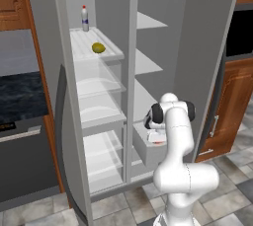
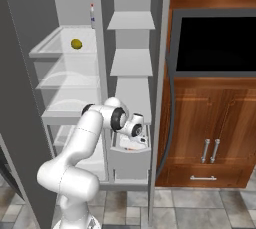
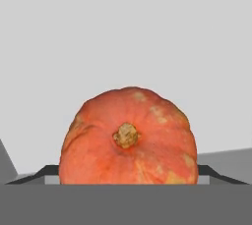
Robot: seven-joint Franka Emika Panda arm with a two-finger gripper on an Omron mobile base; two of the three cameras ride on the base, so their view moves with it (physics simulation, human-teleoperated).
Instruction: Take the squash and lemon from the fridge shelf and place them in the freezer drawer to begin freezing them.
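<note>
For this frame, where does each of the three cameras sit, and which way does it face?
Left base view: behind the arm's left, facing the open fridge; white arm lower right; small yellow-green oval lemon on the ribbed white fridge shelf.
Right base view: behind its right; arm lower left, hand over the pale grey-white freezer drawer.
Hand view: along the jaws, at the orange-red rounded squash.
Both base views share lemon, shelf, drawer, arm.

1. The squash (image 3: 129, 139) is orange-red with paler yellowish blotches and a tan stem.
2. The lemon (image 1: 98, 48) is yellow-green.
3. The fridge shelf (image 1: 84, 47) is white with fine ribbed lines.
4. The freezer drawer (image 2: 130, 157) is pale grey-white.
5. The bottle (image 1: 84, 18) is white with a red cap.
6. The cabinets (image 2: 210, 123) are reddish-brown wood.
</note>
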